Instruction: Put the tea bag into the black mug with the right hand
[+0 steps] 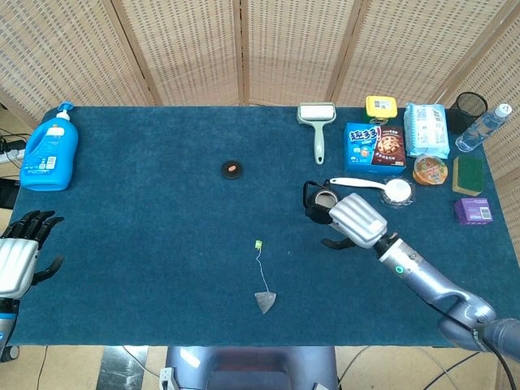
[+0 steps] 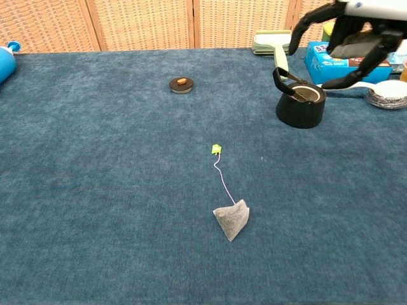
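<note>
A grey tea bag (image 1: 264, 302) (image 2: 232, 221) lies flat on the blue cloth near the front edge, its string running up to a yellow-green tag (image 1: 258, 244) (image 2: 216, 149). The black mug (image 1: 320, 202) (image 2: 299, 103) stands upright right of centre. My right hand (image 1: 356, 220) (image 2: 346, 39) hovers partly closed, fingers curled, just right of and above the mug, holding nothing. My left hand (image 1: 21, 256) hovers open at the table's left front edge, seen only in the head view.
A small black lid (image 1: 232, 169) lies mid-table. At the back right are a lint roller (image 1: 316, 123), a blue biscuit box (image 1: 374, 146), a white scoop (image 1: 382, 188), a tissue pack (image 1: 426, 130) and other small items. A blue detergent bottle (image 1: 50, 149) stands at the far left.
</note>
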